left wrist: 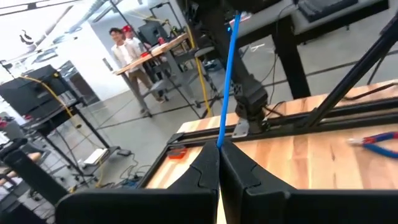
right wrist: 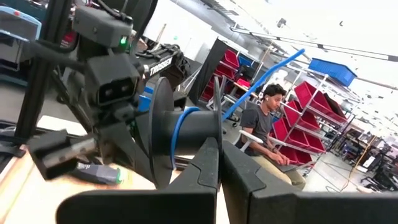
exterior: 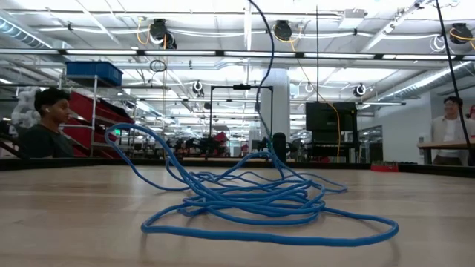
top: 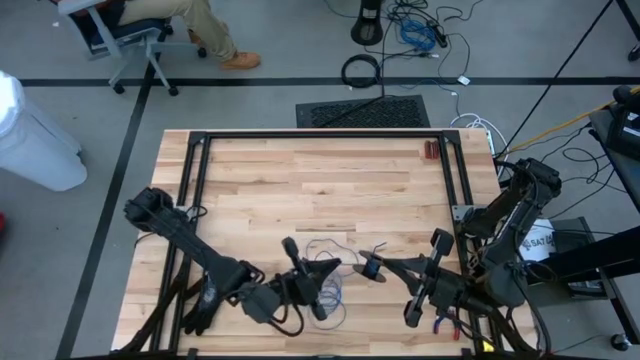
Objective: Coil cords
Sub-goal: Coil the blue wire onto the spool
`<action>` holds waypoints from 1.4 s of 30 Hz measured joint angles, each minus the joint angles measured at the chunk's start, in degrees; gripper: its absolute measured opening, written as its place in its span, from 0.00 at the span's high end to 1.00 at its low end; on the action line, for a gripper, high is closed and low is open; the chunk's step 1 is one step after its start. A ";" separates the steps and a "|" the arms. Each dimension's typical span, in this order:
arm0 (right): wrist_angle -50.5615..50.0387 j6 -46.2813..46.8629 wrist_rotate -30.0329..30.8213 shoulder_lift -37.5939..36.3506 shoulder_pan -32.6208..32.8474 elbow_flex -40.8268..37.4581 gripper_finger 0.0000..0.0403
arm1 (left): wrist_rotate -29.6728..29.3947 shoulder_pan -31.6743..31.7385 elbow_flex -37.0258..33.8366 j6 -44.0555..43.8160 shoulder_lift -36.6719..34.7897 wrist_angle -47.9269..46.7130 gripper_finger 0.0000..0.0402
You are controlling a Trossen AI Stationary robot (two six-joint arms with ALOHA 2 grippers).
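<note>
Over wooden table (top: 300,170), left fingers pinch blue wire (exterior: 260,204).

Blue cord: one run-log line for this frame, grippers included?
left gripper: shut on blue cord | right gripper: shut on black spool | cord: one turn on spool, rest loose on table

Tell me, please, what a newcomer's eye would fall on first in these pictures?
First, the loose tangle of thin blue cord sprawled on the wooden table near its front middle, one strand rising straight up out of the low view. Next, both grippers meeting over it: the left gripper shut on a strand of the cord, the right gripper shut on a black spool with blue cord wound around it.
</note>
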 joint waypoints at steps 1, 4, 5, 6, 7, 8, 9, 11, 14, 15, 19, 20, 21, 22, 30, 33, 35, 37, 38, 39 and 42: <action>-0.56 0.06 -0.02 0.00 0.01 0.00 1.00 | -0.02 -0.32 0.00 0.00 -0.03 0.13 1.00; -1.62 -0.19 -0.04 0.00 -0.04 0.00 1.00 | -0.04 -1.08 0.00 0.00 -0.27 0.08 1.00; -1.87 -0.15 -0.05 0.00 -0.04 0.00 1.00 | -0.07 -1.19 0.00 0.00 -0.40 0.18 1.00; -2.03 0.06 0.02 0.00 -0.05 0.00 1.00 | -0.19 -1.44 0.00 0.02 -0.52 0.32 1.00; -2.10 0.07 0.00 0.00 -0.04 0.00 1.00 | -0.23 -1.57 0.00 0.02 -0.70 0.27 1.00; -2.12 0.07 0.00 0.00 -0.04 0.00 1.00 | -0.23 -1.71 0.00 0.02 -0.75 0.24 1.00; -2.12 0.07 -0.01 0.00 -0.01 0.00 1.00 | -0.23 -1.82 0.00 0.02 -0.82 0.24 1.00; -2.21 0.23 -0.04 0.00 -0.01 0.00 1.00 | -0.21 -2.20 0.00 0.02 -0.95 0.26 1.00; -2.90 1.20 -0.93 0.00 -0.04 0.00 1.00 | -0.21 -2.52 0.00 0.09 -1.29 0.15 1.00; -2.96 1.48 -1.61 0.00 -0.04 0.00 1.00 | -0.15 -2.57 0.00 0.07 -1.30 0.14 1.00; -3.41 2.06 -2.40 0.00 -0.04 0.00 1.00 | 4.04 -2.57 0.00 0.01 -1.30 -0.94 0.96; -3.41 2.06 -2.40 0.00 -0.04 0.00 1.00 | 5.08 -2.57 0.00 -0.06 -1.30 -1.19 0.94; -3.41 2.06 -2.40 0.00 -0.04 0.00 1.00 | 5.91 -2.57 0.00 -0.51 -1.30 -1.65 0.92; -3.39 2.02 -2.41 0.00 -0.04 0.00 1.00 | 6.21 -2.56 0.00 -1.24 -1.30 -2.19 0.90; -3.34 1.69 -2.43 0.00 -0.04 0.00 1.00 | 12.16 -1.32 0.00 -9.21 -1.28 -8.32 0.81; -3.33 1.63 -2.45 0.00 -0.04 0.00 1.00 | 16.79 -0.06 0.00 -13.36 -1.28 -10.15 0.81; -3.33 1.59 -2.45 0.00 -0.04 0.00 1.00 | 20.16 0.81 0.00 -15.53 -0.79 -10.58 0.81; -3.33 1.40 -2.45 -0.11 -0.04 0.00 1.00 | 23.05 1.43 0.00 -16.69 -0.19 -10.92 0.79; -3.33 1.39 -2.46 -0.26 -0.04 0.00 1.00 | 23.74 1.66 0.00 -17.14 0.22 -10.84 0.78; -3.32 1.43 -2.45 -0.44 -0.04 0.00 1.00 | 24.00 1.80 0.00 -17.64 0.54 -10.88 0.76; -3.26 1.45 -2.40 -1.02 0.39 0.00 1.00 | 24.00 2.09 0.00 -18.08 1.34 -10.91 0.68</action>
